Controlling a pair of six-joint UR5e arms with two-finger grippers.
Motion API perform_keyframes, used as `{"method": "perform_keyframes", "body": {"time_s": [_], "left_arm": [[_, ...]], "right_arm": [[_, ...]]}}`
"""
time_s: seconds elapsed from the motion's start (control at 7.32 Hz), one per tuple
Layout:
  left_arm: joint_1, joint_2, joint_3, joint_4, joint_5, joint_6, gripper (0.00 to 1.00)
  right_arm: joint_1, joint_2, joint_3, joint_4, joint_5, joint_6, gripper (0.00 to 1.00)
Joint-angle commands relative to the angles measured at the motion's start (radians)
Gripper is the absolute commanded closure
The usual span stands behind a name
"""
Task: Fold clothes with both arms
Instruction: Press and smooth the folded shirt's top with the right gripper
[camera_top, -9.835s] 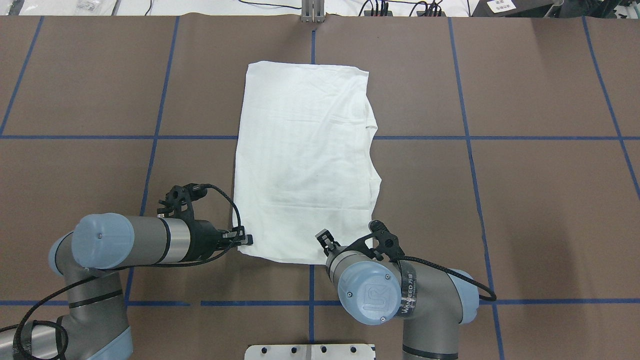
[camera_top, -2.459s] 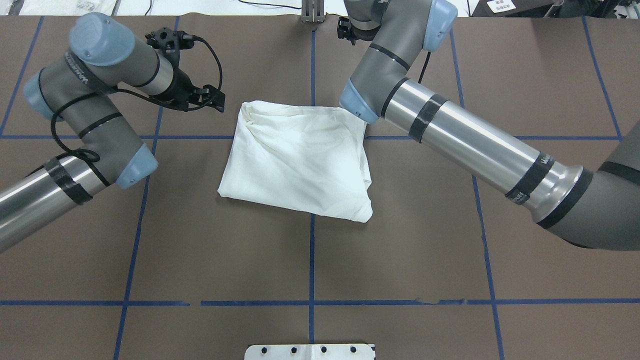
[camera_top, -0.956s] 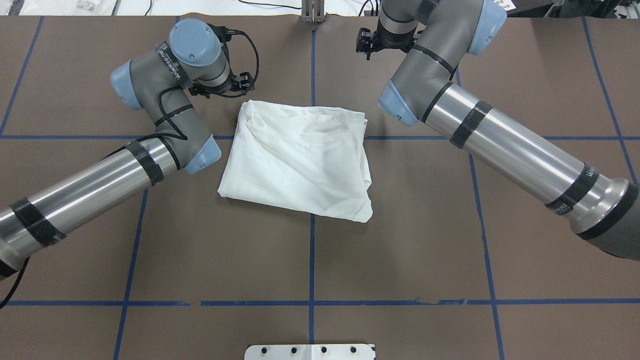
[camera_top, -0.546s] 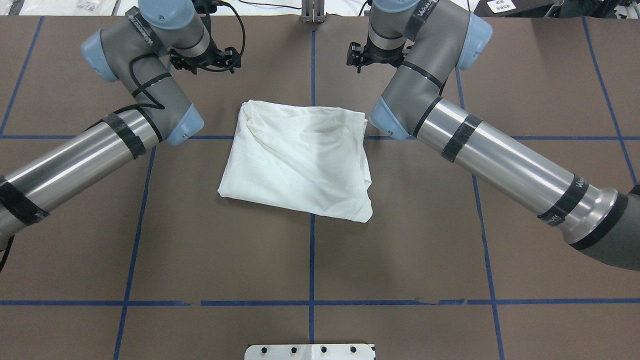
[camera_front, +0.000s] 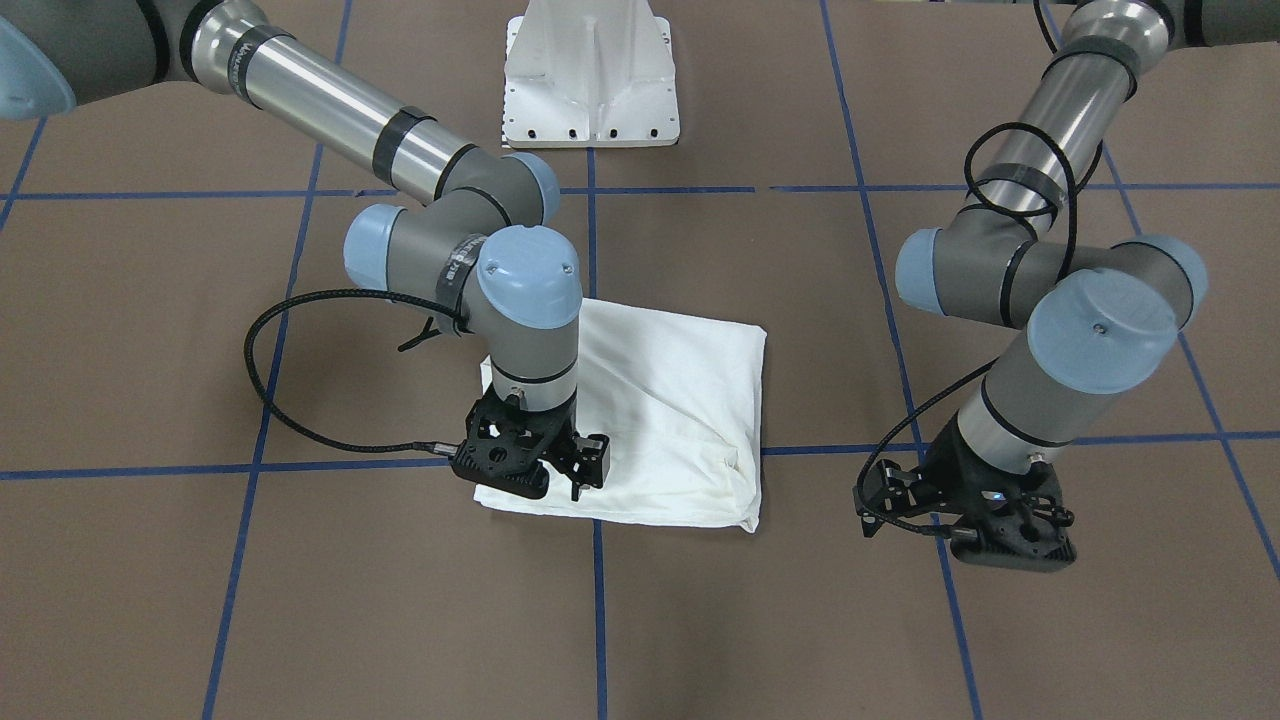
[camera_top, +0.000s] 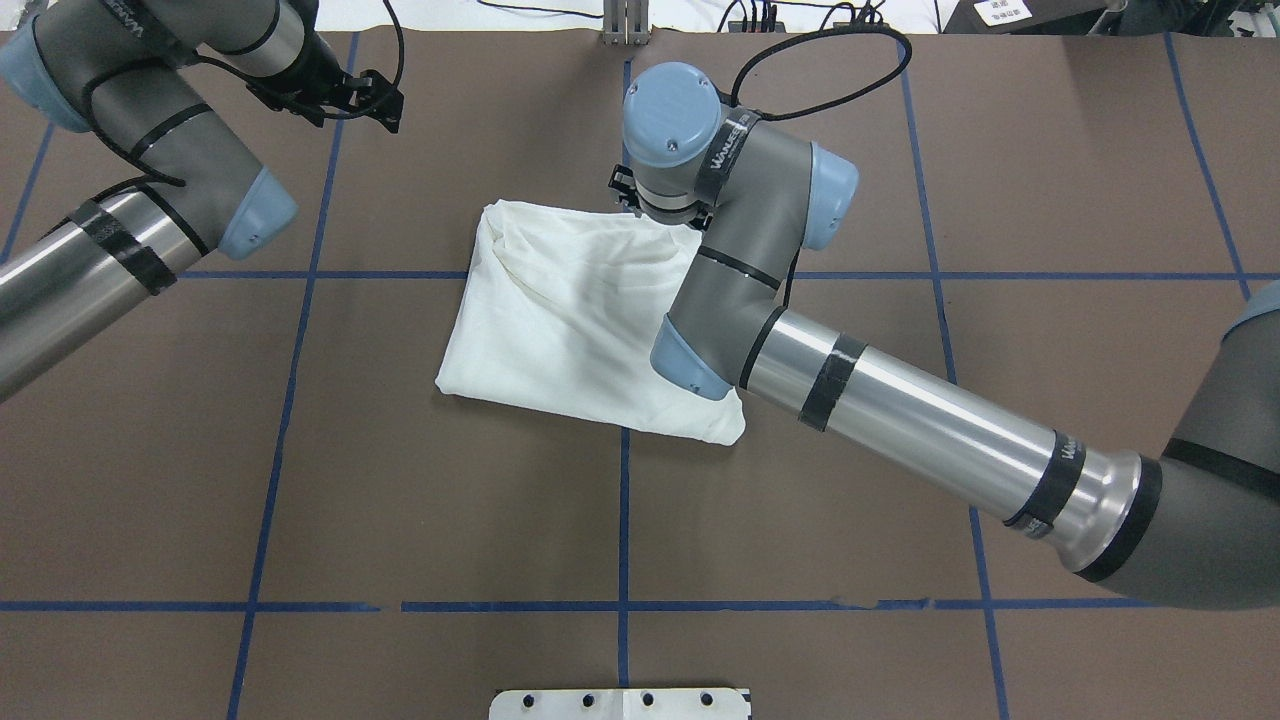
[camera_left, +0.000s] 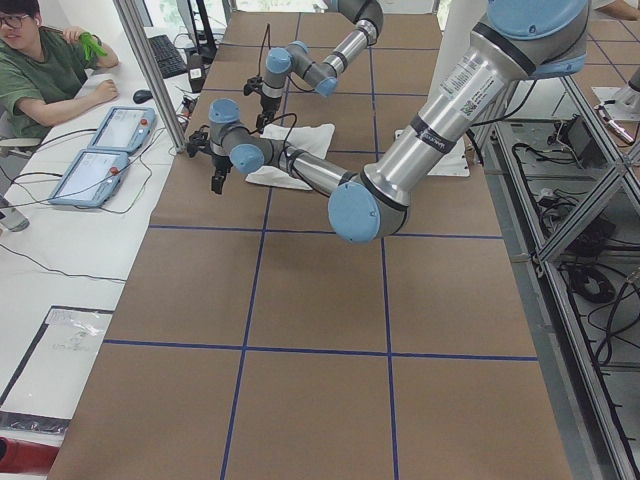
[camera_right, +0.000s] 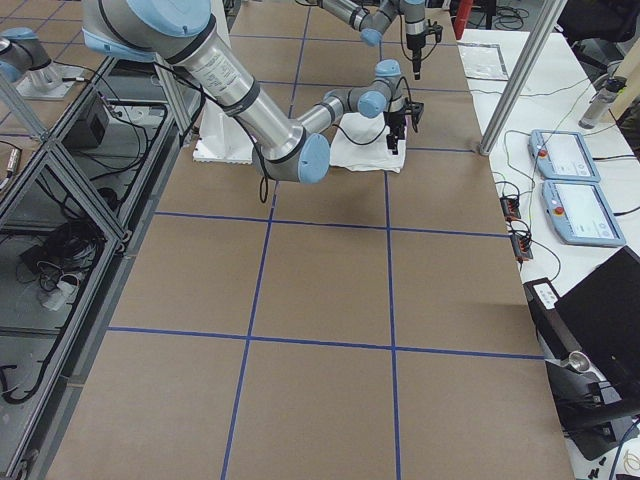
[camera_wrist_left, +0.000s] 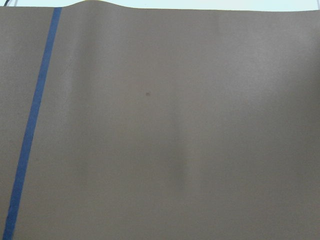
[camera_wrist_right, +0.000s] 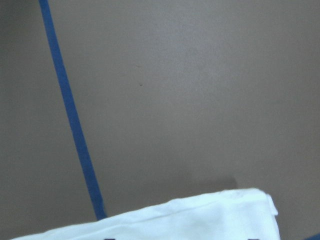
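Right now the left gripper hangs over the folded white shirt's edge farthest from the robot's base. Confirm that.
Wrong arm. In the exterior front-facing view it is the right gripper that hangs over the folded white shirt's edge farthest from the robot's base. The left gripper is off to the side of the shirt.

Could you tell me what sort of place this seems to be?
Probably a robotics lab: a table taped in a blue grid, control pendants on a side desk, and aluminium framing beside it.
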Motion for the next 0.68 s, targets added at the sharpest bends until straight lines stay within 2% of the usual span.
{"method": "perform_keyframes", "body": {"time_s": [0.0, 0.27, 0.41, 0.55], "left_arm": [[-0.004, 0.012, -0.004, -0.007, -0.002, 0.014, 0.00], [-0.004, 0.012, -0.004, -0.009, -0.001, 0.014, 0.00], [-0.002, 0.014, -0.004, -0.009, 0.001, 0.014, 0.00], [-0.001, 0.021, -0.004, -0.010, 0.004, 0.016, 0.00]], "right_arm": [[-0.038, 0.003, 0.003, -0.043, -0.030, 0.076, 0.20], [-0.036, 0.004, 0.008, -0.065, -0.030, 0.078, 0.36], [-0.036, 0.015, 0.008, -0.062, -0.030, 0.079, 0.62], [-0.035, 0.018, 0.008, -0.056, -0.033, 0.080, 1.00]]}}
